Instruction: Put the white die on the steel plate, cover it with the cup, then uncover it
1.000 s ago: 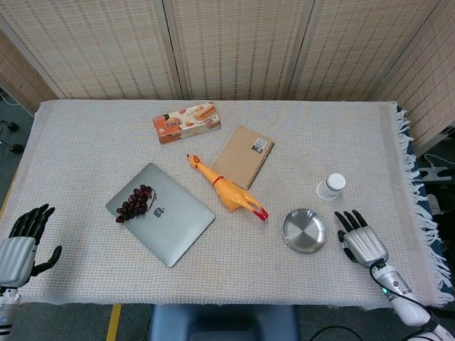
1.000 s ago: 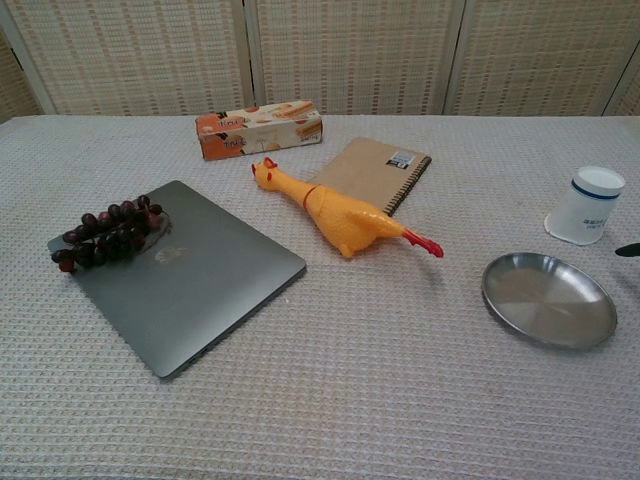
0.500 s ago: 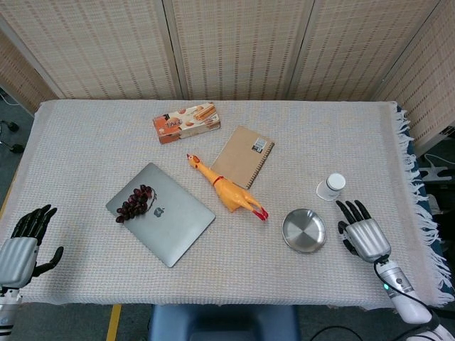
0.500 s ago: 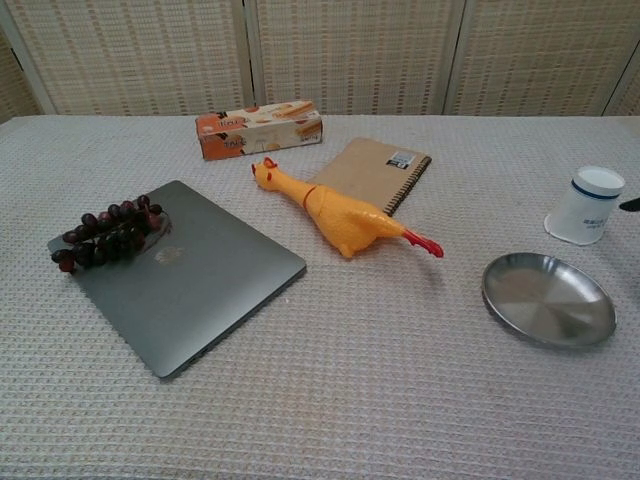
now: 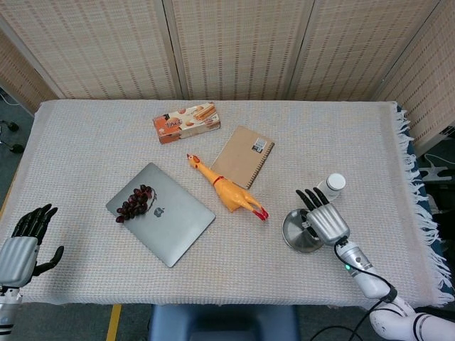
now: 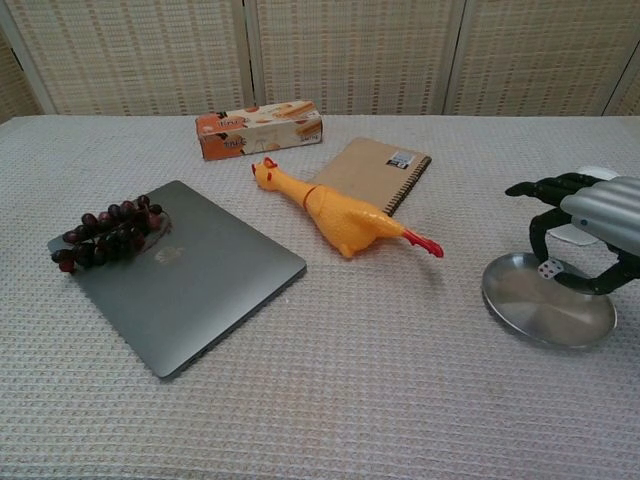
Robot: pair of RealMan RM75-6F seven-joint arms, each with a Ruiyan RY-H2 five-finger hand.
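While the right hand point(image 6: 585, 235) hangs over the round steel plate point(image 6: 520, 305), fingers pinching the small white die point(image 6: 549, 268), the white blue-banded cup point(image 5: 331, 186) just beyond awaits; covering and uncovering remain.

Woven beige screen panels point(image 5: 234, 46) stand behind a table point(image 5: 85, 135) under a pale waffle-weave cloth.

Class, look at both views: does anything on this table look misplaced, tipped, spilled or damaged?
One oddity: a bunch of dark grapes lies on the closed laptop, an unusual place for food. The rubber chicken lies on its side. Nothing looks spilled or damaged.
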